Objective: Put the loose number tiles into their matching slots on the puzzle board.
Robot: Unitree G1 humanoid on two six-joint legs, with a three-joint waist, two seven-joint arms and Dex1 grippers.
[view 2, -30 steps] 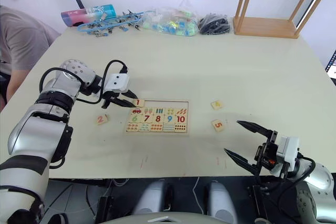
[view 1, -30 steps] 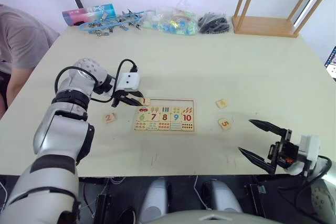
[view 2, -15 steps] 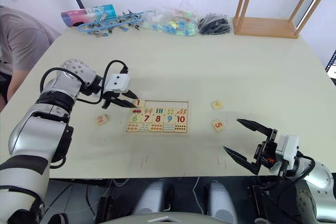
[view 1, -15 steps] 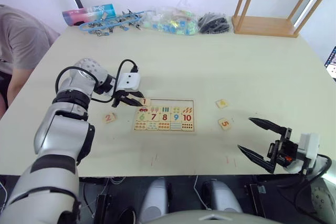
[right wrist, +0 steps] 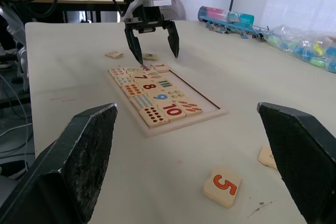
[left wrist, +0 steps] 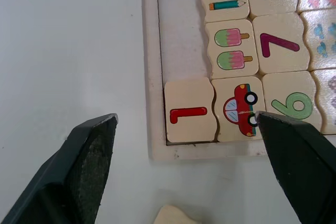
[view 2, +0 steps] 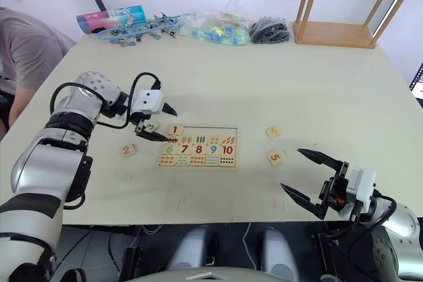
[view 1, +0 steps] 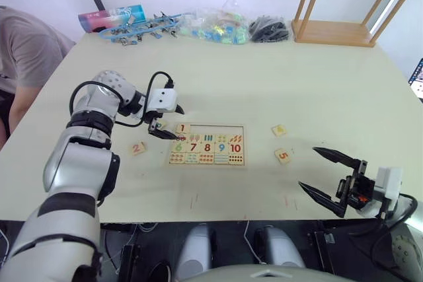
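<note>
The puzzle board (view 1: 211, 129) lies mid-table, its lower rows full of numbers and counting pictures. The red 1 tile (left wrist: 190, 111) sits in the board's corner slot beside the car picture, and the slots (left wrist: 178, 35) next to it are bare wood. My left gripper (view 1: 173, 123) hovers open just above that corner, holding nothing. The green 3 tile (view 2: 151, 126) lies on the table under it, and the pink 2 tile (view 1: 137, 148) lies further left. Right of the board are the yellow 4 tile (view 1: 279, 130) and the orange 5 tile (view 1: 283, 156). My right gripper (view 1: 309, 168) stands open near the front edge.
Along the far edge of the table (view 1: 330, 97) lie a coloured tube (view 1: 111, 18), blue clips (view 1: 142, 28), a plastic bag of small pieces (view 1: 218, 28) and a black bundle (view 1: 268, 30). An upturned wooden stool (view 1: 334, 28) stands at the back right. A person sits at the left (view 1: 23, 51).
My left gripper has opened and let go of the 1 tile, which now lies in the corner slot. The right arm has barely moved.
</note>
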